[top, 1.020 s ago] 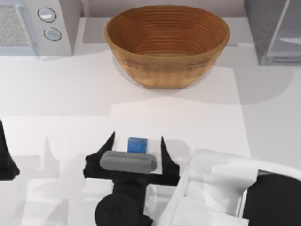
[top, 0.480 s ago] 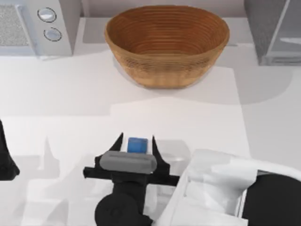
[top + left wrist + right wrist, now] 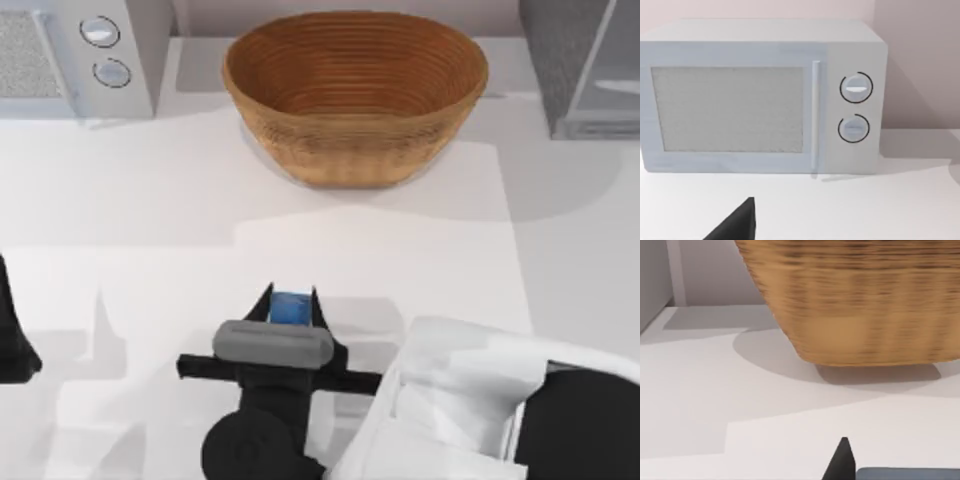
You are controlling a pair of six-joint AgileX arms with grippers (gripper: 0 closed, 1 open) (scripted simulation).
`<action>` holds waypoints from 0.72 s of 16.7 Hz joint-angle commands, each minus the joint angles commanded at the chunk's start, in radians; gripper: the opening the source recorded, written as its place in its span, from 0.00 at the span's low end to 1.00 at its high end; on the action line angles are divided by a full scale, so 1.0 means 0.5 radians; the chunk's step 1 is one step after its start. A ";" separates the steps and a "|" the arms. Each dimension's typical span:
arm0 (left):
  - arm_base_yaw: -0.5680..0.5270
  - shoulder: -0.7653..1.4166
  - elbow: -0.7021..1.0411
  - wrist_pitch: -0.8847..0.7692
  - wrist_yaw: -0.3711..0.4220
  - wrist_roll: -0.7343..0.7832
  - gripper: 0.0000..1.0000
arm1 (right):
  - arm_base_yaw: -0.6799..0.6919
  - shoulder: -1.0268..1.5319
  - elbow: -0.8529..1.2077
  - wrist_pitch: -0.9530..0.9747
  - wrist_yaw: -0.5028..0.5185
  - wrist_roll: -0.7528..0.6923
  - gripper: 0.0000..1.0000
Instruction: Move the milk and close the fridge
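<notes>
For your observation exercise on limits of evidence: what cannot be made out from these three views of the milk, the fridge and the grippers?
- Milk, top view: lettering and lower body hidden by the right gripper.
- Fridge, top view: cut off by the edge; how far the door stands open is unclear.
- Left gripper, left wrist view: one dark finger tip at the edge.

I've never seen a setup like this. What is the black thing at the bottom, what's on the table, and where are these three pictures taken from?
It is a simulated two-armed AgileX robot at a white table. One picture looks down from above; the other two come from cameras on the wrists. The black shape is the right gripper, its two fingers shut on the milk, a small blue-topped carton. Behind it sits a woven basket, with a white microwave at the far left and the grey fridge at the far right. The left arm waits at the left edge; its camera faces the microwave.
</notes>
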 joint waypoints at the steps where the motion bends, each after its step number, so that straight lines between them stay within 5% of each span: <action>1: 0.000 0.000 0.000 0.000 0.000 0.000 1.00 | 0.000 0.000 0.000 0.000 0.000 0.000 0.00; 12: 0.000 0.000 0.000 0.000 0.000 0.000 1.00 | 0.003 -0.168 -0.040 -0.128 -0.003 0.008 0.00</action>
